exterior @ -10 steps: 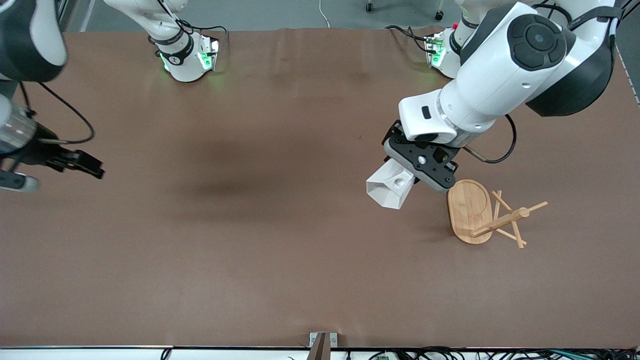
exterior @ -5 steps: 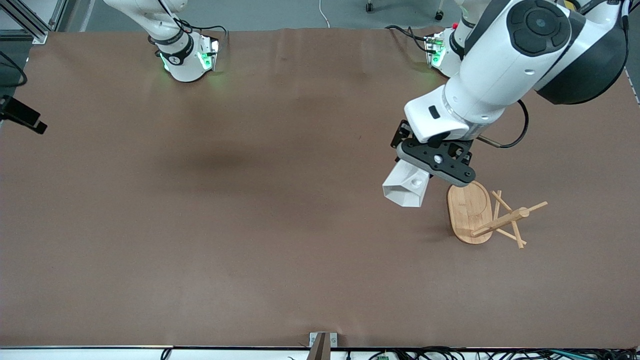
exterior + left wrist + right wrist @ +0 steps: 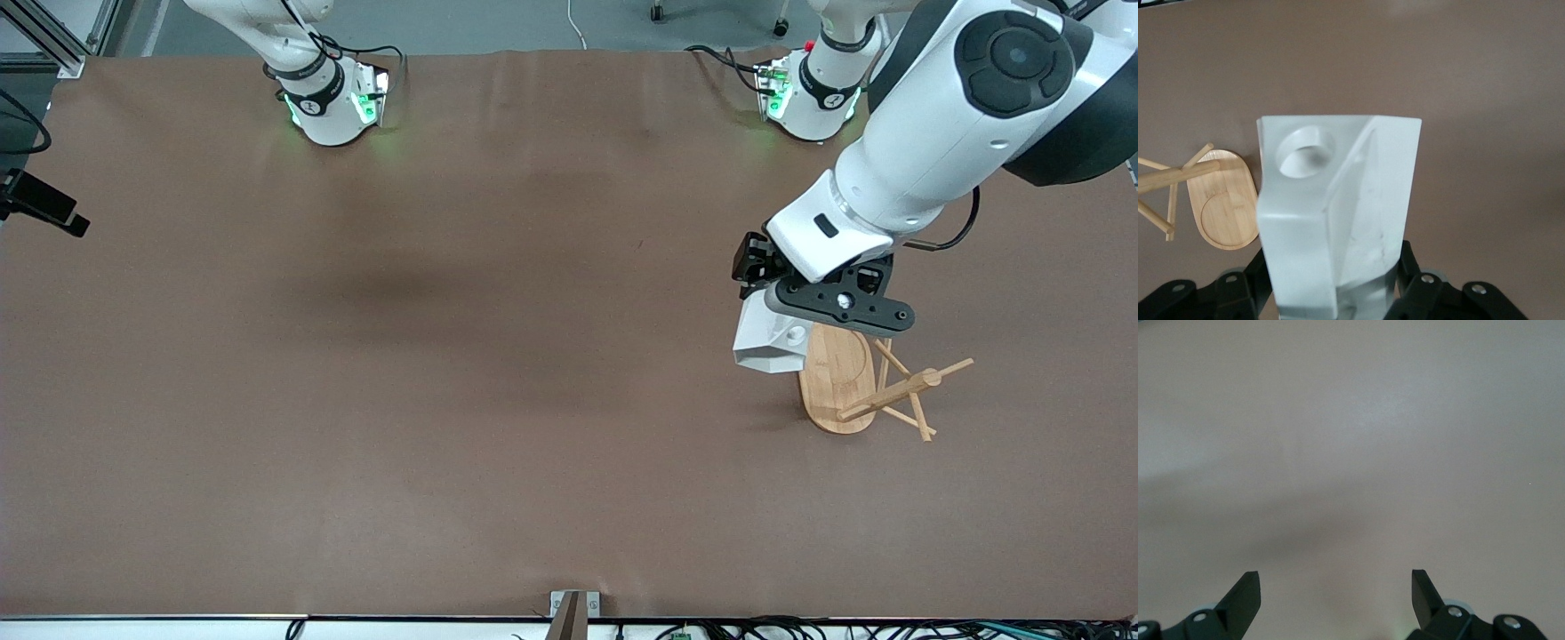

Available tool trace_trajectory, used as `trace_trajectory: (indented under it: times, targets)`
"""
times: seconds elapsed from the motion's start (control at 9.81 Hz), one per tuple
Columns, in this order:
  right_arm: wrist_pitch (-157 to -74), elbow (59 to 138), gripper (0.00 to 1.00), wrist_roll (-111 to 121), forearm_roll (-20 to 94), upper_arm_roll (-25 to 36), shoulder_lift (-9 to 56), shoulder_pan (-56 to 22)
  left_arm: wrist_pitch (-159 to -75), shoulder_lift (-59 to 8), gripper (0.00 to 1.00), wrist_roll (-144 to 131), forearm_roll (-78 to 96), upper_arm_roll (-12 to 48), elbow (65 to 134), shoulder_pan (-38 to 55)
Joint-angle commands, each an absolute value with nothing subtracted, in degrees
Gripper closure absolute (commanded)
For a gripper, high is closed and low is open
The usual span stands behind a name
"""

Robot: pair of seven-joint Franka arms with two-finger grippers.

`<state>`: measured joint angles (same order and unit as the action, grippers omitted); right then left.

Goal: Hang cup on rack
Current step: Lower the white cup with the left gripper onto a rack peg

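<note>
My left gripper [image 3: 787, 322] is shut on the narrow end of the white faceted cup [image 3: 763, 344], its black fingers [image 3: 1410, 267] pressing the cup [image 3: 1338, 200] from both sides. The cup hangs tilted in the air over the edge of the rack's oval base, mouth pointing away from the hand, round hole [image 3: 1305, 143] showing. The bamboo rack [image 3: 836, 378] stands on the table toward the left arm's end, with post and crossing pegs [image 3: 907, 389]; its base [image 3: 1221, 207] shows in the left wrist view. My right gripper [image 3: 1335, 577] is open over bare table.
Brown table covering [image 3: 444, 356] spreads wide toward the right arm's end. Both arm bases [image 3: 333, 98] stand along the table's farther edge. A black part of the right hand [image 3: 49, 206] shows at the view's edge.
My left gripper has carried the cup toward the left arm's end, from beside the rack to over its base edge. The right arm drew back to the view's edge and stopped.
</note>
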<state>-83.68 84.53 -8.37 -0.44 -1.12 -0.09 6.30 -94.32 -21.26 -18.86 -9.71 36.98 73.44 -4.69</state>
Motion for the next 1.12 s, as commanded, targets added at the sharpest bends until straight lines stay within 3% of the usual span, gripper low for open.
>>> trace_trajectory:
  times: [0.0,0.1,0.61,1.02]
  targets:
    - [-82.88,83.94,0.00,-7.47,0.53,-1.05,-0.09,6.51,-101.56,-13.57,0.99,-18.55,-6.10,26.59,88.52,-1.86]
    - [-82.88,83.94,0.00,-7.47,0.53,-1.05,-0.09,6.68,-105.34,-10.49,0.99,-18.11,-3.80,23.85,94.68,-1.06]
    - [-82.35,84.02,0.00,-7.47,0.44,-1.05,-0.09,6.68,-112.04,-7.74,0.99,-9.60,-3.08,14.61,107.73,3.77]
    - [-82.00,84.02,0.00,-5.90,0.44,-0.88,0.09,7.03,-113.37,-8.00,0.99,-0.10,0.97,12.74,111.09,3.60]
